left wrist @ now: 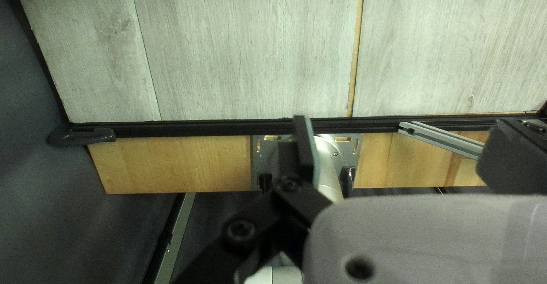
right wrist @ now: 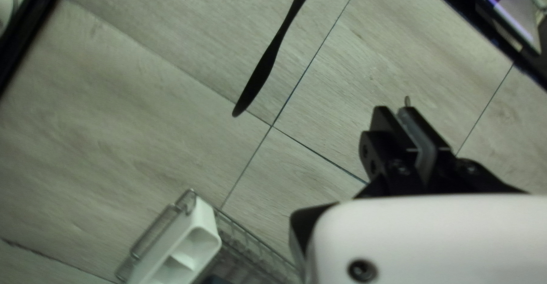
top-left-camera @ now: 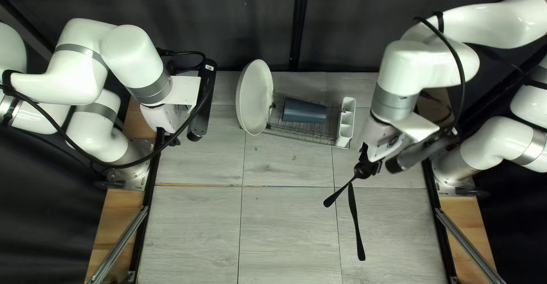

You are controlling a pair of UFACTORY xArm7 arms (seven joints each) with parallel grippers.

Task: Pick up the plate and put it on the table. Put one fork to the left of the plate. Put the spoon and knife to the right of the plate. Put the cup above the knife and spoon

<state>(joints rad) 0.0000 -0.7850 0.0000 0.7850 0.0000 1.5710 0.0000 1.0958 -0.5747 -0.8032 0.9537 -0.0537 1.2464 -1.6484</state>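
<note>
Firstly, at the left of the top left view, my left gripper (top-left-camera: pixel 167 138) hangs over the table (top-left-camera: pixel 194 221) near its left edge. Its own wrist view finds the two fingers standing wide apart with nothing held; beyond them show the table's edge and a mounting plate (left wrist: pixel 263 161) on a wooden board (left wrist: pixel 188 164).

Next along, the plate (top-left-camera: pixel 254 97) stands on edge, slightly tilted, at the left end of the wire rack (top-left-camera: pixel 302 136). The blue cup (top-left-camera: pixel 305 111) lies on its side in that rack, between the plate and the white utensil holder (top-left-camera: pixel 346 121), which sits at the rack's right end.

Further right, my right gripper (top-left-camera: pixel 369 161) is closed on a thin dark utensil (top-left-camera: pixel 338 196), the fingers nearly together about it. Its broad head is at the fingers and its handle slants down toward the left of the top left view. The head looks like a spoon's, though I cannot certify that.

The black knife (top-left-camera: pixel 355 221) lies on the table just beside the held utensil, one end near it and the other toward the table's near edge.
</note>
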